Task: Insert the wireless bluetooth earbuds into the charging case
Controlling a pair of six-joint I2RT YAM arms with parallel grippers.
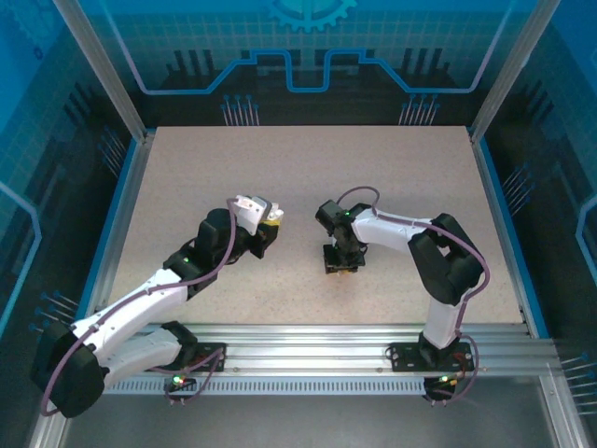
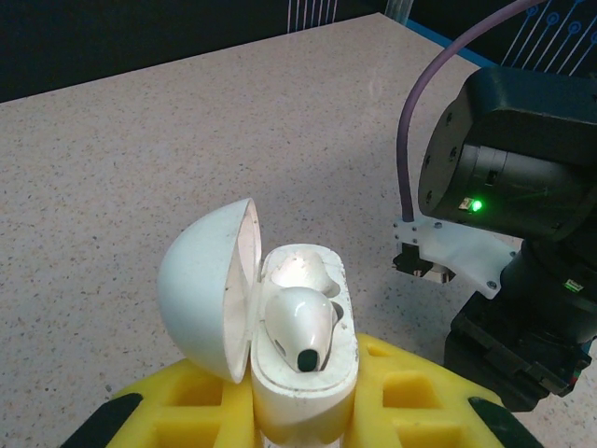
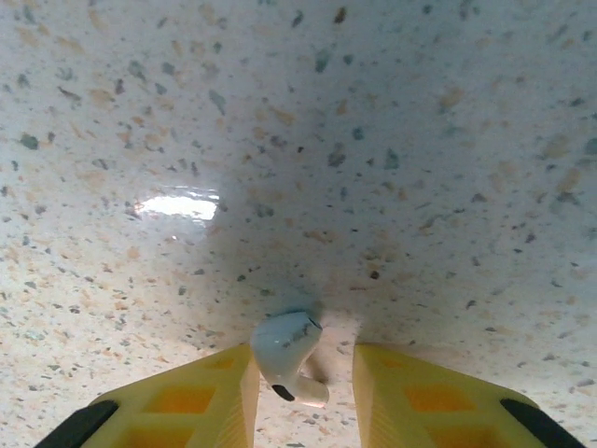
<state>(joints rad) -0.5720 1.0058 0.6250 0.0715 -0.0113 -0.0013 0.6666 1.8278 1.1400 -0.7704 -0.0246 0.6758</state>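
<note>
L end effector (image 2: pixel 298 401) clamps open case (image 2: pixel 207 291); R end effector (image 3: pixel 300 397) apart round 1 earbud (image 3: pixel 284 347).

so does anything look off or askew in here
One thing: the white earbud in the open charging case, held by the left gripper, appears to sit tilted and proud, not fully seated. Another earbud lies on the table inside the open right gripper.
</note>
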